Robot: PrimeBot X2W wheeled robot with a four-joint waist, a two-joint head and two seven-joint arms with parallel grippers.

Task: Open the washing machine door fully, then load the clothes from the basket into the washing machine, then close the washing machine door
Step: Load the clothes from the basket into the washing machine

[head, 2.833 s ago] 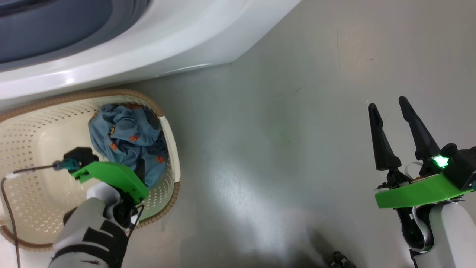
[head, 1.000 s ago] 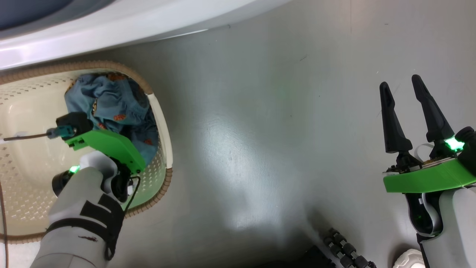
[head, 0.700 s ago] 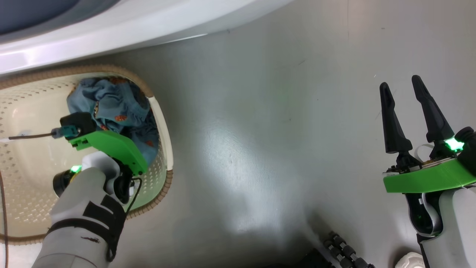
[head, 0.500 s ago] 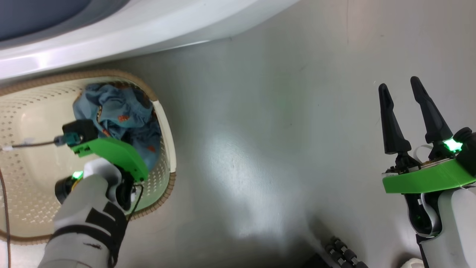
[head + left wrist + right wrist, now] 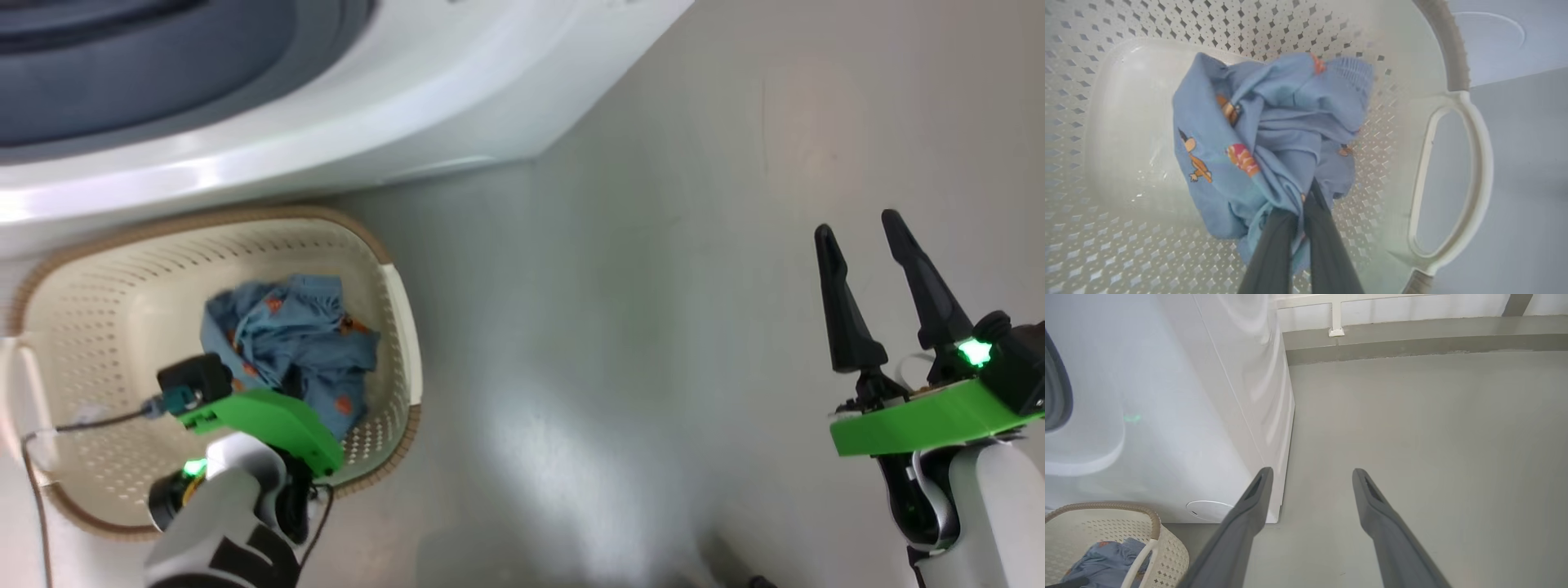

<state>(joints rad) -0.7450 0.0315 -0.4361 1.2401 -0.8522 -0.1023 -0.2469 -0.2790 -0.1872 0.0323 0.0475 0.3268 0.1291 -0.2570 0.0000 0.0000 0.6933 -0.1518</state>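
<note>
From the head view, the white washing machine runs across the top left, with the grey ring of its front opening curving over the top-left corner. The cream basket stands on the grey floor right in front of the machine, its brown rim close under the white front panel. The clothes, a crumpled blue bundle with orange prints, lie against the basket's right-hand wall. The left arm reaches down into the basket, and its green bracket covers the fingers and the near edge of the bundle. Far to the right, well clear of the basket, the right end effector hangs over bare floor with its two dark fingers spread and nothing between them. In the left wrist view, the left end effector has its fingers pressed together on a fold at the near edge of the blue fabric, pinching it. The rest of the bundle bunches up beyond the fingertips over the basket's perforated bottom, with a ribbed cuff at its far side. The basket's looped handle stands to the right. Whether the bundle is off the bottom I cannot tell. In the right wrist view, the right fingers stand wide apart above the floor, beside the machine's near corner. A round cap sits low on the machine's front, the basket with the blue cloth fills that view's lower-left corner, and a pale wall closes the far end.
</note>
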